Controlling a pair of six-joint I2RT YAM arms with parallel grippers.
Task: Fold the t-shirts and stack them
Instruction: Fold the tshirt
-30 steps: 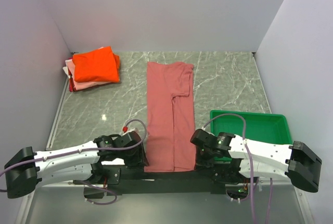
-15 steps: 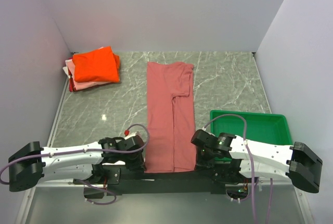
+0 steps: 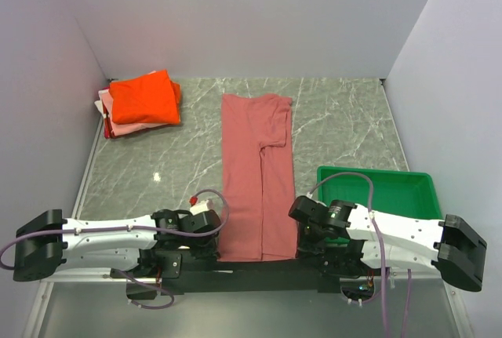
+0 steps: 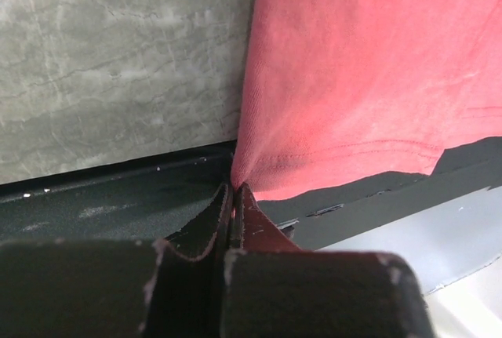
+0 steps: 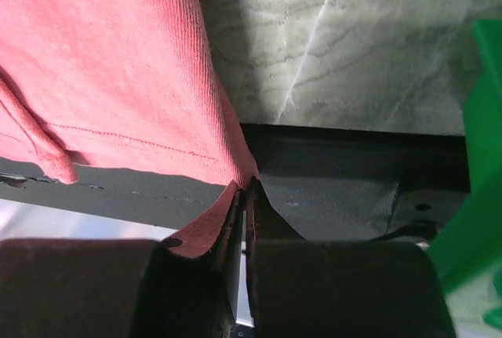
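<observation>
A: Salmon shirt (image 3: pixel 257 173) is lying folded in a long strip down the middle, near hem by the arm bases.
B: Grips?
A: L gripper (image 4: pixel 233 190) is pinching the near-left hem corner, jaws clamped on cloth. R gripper (image 5: pixel 245 185) is pinching the near-right corner, same.
B: Others?
A: Orange shirt (image 3: pixel 143 96) is sitting atop the folded pile (image 3: pixel 118 126), far-left corner.
</observation>
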